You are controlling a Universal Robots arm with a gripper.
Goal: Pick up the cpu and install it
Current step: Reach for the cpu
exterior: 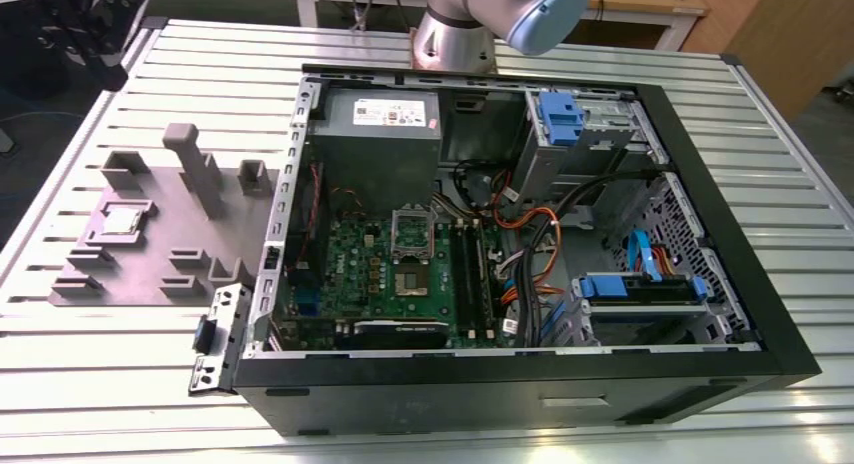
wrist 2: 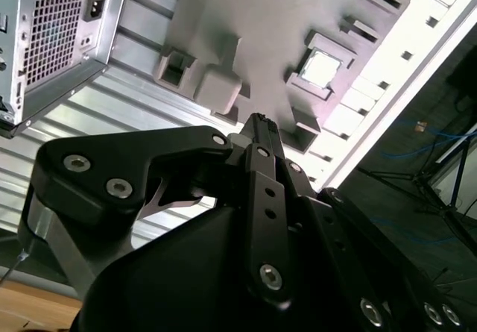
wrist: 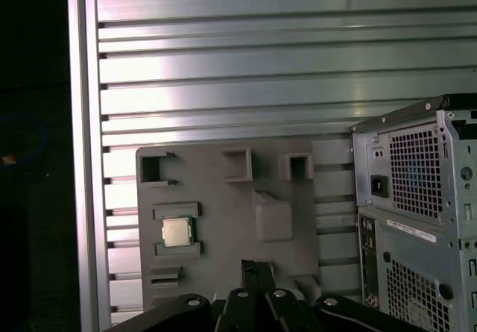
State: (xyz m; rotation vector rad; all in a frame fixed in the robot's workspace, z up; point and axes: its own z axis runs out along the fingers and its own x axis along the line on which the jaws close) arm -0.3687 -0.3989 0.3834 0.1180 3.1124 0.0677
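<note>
Here's where I stand: my fingers (wrist: 250,276) are pressed together, tip to tip, with nothing between them. In both wrist views they point down toward the grey-purple moulded plate (wrist: 223,190), and they touch nothing that I can see.

The cpu (wrist: 177,232) is right there on that plate, lying flat with its silver top up, seated in a shallow nest between two low raised brackets. It sits off to one side of my fingertips and apart from them. In the second wrist view the cpu (wrist 2: 320,69) catches the light and shows pale and bright inside its frame, beyond a square block on the plate.

Over to the exterior view: the plate (exterior: 147,274) lies on the slatted metal desk (exterior: 134,384), at the exterior view's left of the open computer case (exterior: 534,394), just beside the case wall. The cpu (exterior: 122,220) is on the plate's far-left part, well apart from the case. Upright blocks rise from the plate between the chip and the case.

Inside the case the green circuit board (exterior: 360,264) lies flat on the bottom, with the grey power supply (exterior: 378,134) behind it and orange and blue cables to its right. My arm (exterior: 461,34) comes in at the top of that view, behind the case.
</note>
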